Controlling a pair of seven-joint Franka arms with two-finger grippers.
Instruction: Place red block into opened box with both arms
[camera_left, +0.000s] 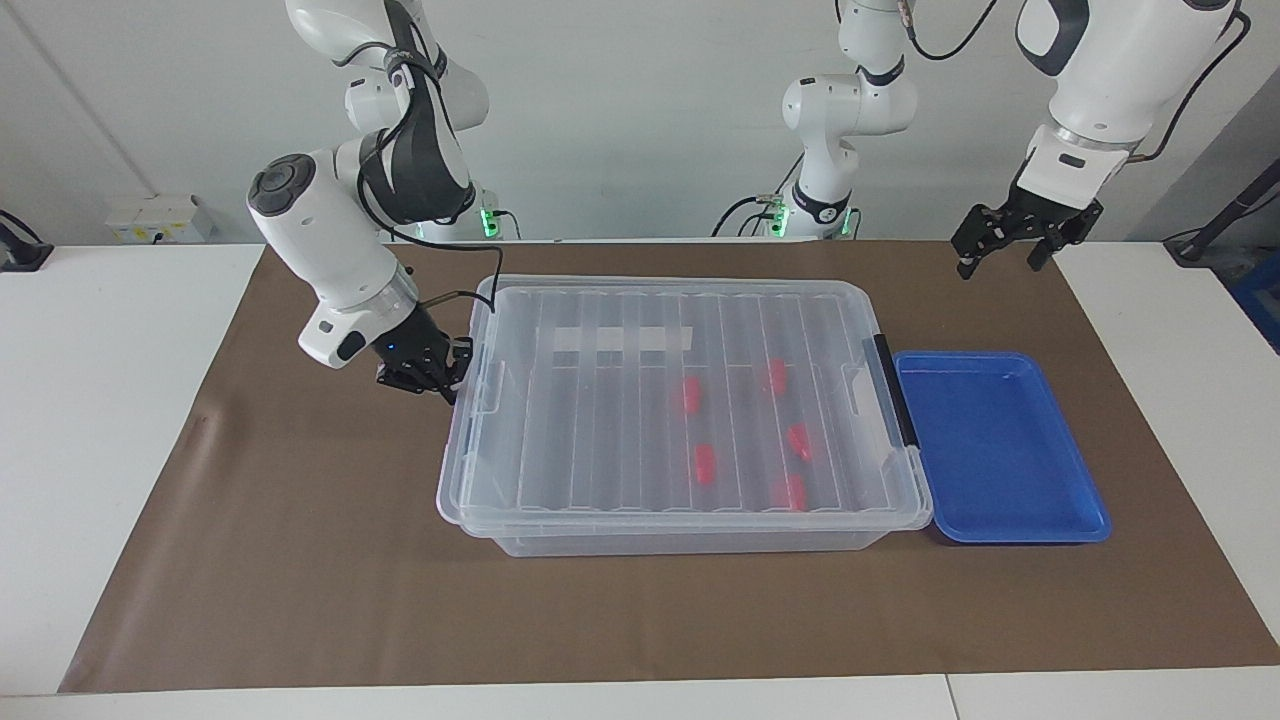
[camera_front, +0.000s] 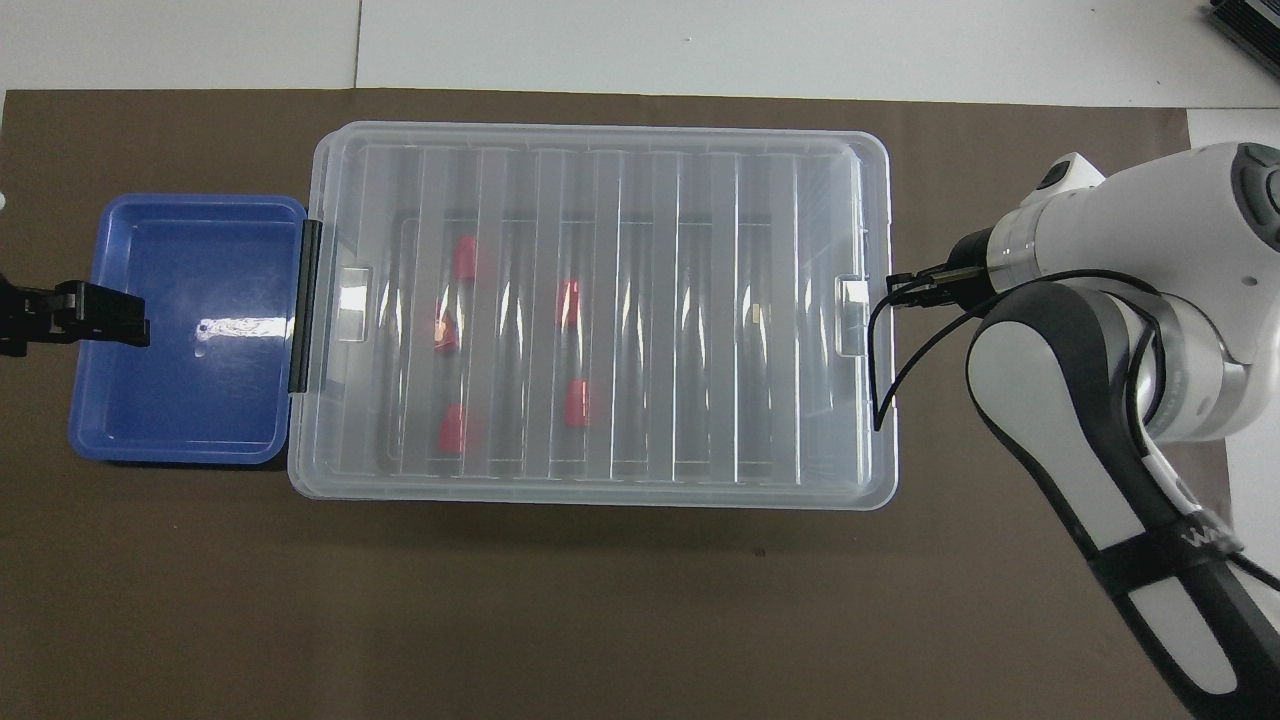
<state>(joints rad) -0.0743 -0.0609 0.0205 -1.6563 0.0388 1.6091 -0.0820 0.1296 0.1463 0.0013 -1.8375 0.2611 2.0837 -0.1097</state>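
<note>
The box (camera_left: 600, 430) (camera_front: 640, 300) stands mid-table with its ribbed clear lid lying flat on it. Several red blocks, such as one red block (camera_left: 689, 394) (camera_front: 569, 300), show through the lid, lying toward the left arm's end. My right gripper (camera_left: 442, 378) (camera_front: 898, 292) is low and shut, its tips against the lid's rim at the right arm's end, with nothing seen between them. My left gripper (camera_left: 1000, 262) (camera_front: 105, 315) hangs open and empty, high over the edge of the blue tray at the left arm's end.
A shallow blue tray (camera_left: 1000, 445) (camera_front: 190, 330) with nothing in it sits against the box at the left arm's end, beside the box's black clip handle (camera_left: 893, 390). A brown mat (camera_left: 300, 560) covers the table.
</note>
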